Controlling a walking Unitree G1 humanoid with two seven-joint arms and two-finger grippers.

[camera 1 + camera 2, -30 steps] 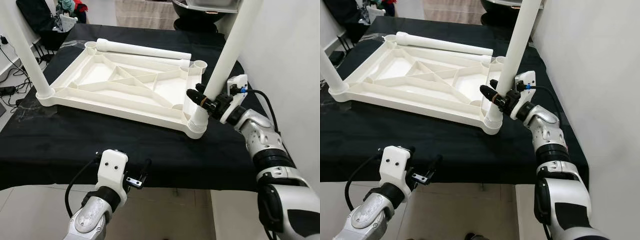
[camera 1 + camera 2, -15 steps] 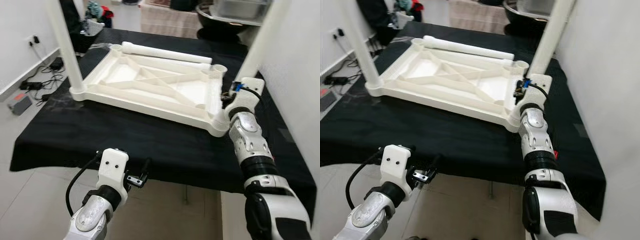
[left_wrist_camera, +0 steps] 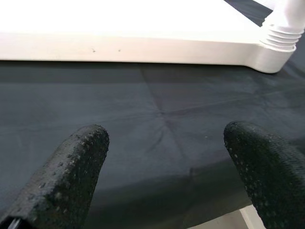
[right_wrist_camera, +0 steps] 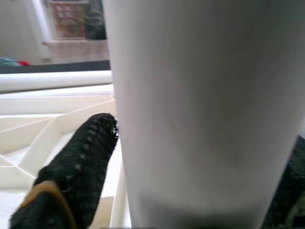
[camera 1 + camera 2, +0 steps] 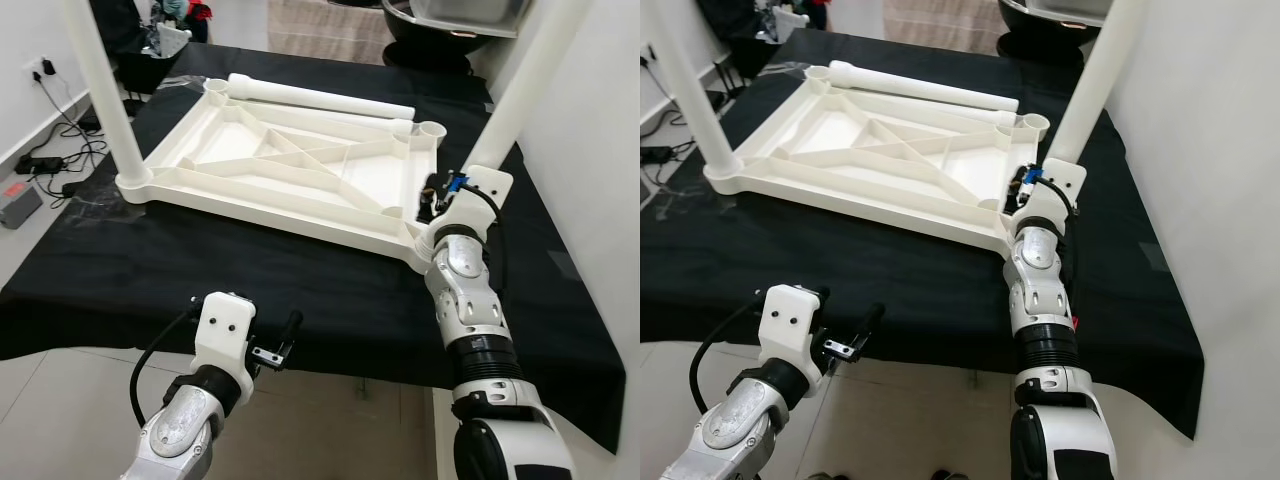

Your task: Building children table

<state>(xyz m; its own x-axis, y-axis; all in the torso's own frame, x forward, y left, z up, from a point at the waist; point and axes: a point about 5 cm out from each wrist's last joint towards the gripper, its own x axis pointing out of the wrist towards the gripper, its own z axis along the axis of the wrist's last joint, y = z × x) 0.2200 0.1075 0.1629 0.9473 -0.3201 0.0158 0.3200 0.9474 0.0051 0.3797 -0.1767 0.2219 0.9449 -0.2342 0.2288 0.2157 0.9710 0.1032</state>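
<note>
A white plastic children's tabletop [image 5: 290, 170] lies upside down on a black cloth [image 5: 150, 270] covering a work surface, filling the upper middle of my head view. Its ribbed underside faces up, with diagonal braces crossing the centre.

Two white legs stand upright in its corner sockets. One leg [image 5: 100, 90] rises at the upper left of the frame from the near left corner. The other leg [image 5: 520, 90] rises at the upper right from the near right corner, leaning slightly outward. A third, loose leg [image 5: 320, 97] lies flat along the far edge of the tabletop, at the top centre. An open socket [image 5: 431, 131] shows at the far right corner.

My right gripper [image 4: 190, 157] sits at the base of the right-hand leg, right of centre in the head view, just above the corner socket. In my right wrist view the leg fills the space between my two black fingers [image 4: 76, 167], which are closed against it on either side, grasping it.

My left gripper [image 3: 164, 176] hangs low at the bottom left of the head view, in front of the cloth's near edge. Its fingers are spread wide apart and hold nothing. Cables [image 5: 50, 130] trail on the floor at the far left.
</note>
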